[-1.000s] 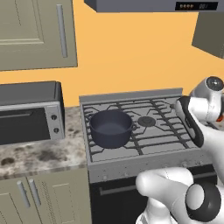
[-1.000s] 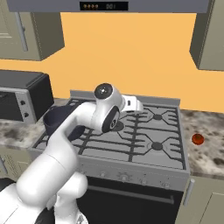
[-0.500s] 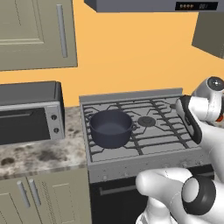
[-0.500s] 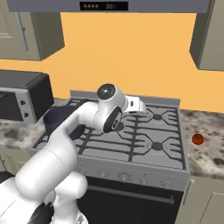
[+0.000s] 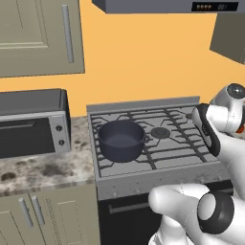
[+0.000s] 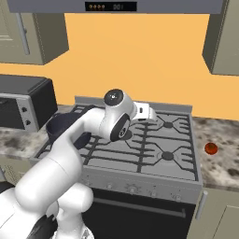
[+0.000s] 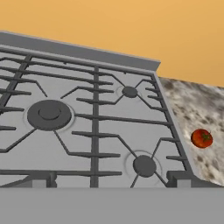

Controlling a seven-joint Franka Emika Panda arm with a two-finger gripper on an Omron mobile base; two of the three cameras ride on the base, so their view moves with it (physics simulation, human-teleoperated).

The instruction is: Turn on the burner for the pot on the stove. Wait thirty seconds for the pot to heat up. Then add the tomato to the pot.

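From the left base view, the deep, dark charcoal-blue metal pot sits on the front-left grate of the grey steel gas stove. From the right base view, the small glossy red tomato lies on the speckled stone counter right of the stove. In the hand view, the tomato rests beside the grates; whether the gripper is open or closed cannot be told.
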